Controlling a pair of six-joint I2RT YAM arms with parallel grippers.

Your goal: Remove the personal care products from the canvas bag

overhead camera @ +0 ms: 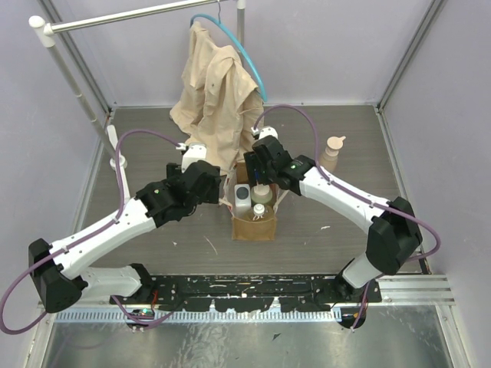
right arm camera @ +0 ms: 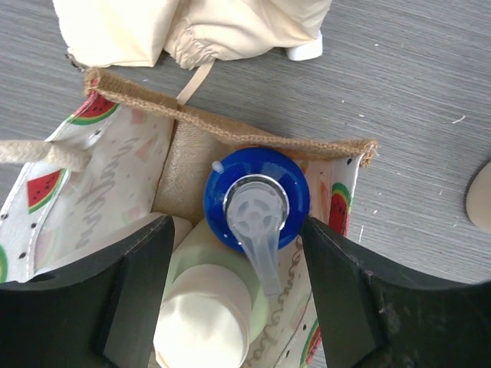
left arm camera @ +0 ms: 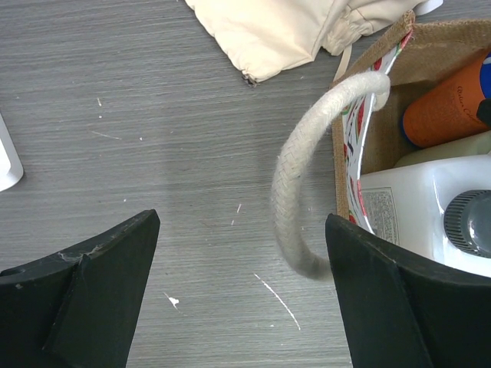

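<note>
The canvas bag [overhead camera: 253, 228] stands upright between my arms with bottles in it. My right gripper [right arm camera: 238, 226] reaches into its far end, open around the orange bottle by its blue cap [right arm camera: 257, 201]. One finger touches the cap's rim and the other lies against the pale olive bottle [right arm camera: 203, 314] beside it. The white jug [left arm camera: 418, 195] and the orange bottle [left arm camera: 449, 107] show inside the bag wall [left arm camera: 349, 153]. My left gripper [left arm camera: 242, 222] hangs wide open just left of the bag, and the cream loop handle [left arm camera: 307, 192] droops near its right finger. The peach pump bottle [overhead camera: 332, 153] stands on the table.
A beige shirt [overhead camera: 215, 100] on a blue hanger drapes from the rail [overhead camera: 123, 17] down to the table right behind the bag. The rack's white foot [overhead camera: 119, 161] sits at the far left. Grey enclosure walls close in on both sides.
</note>
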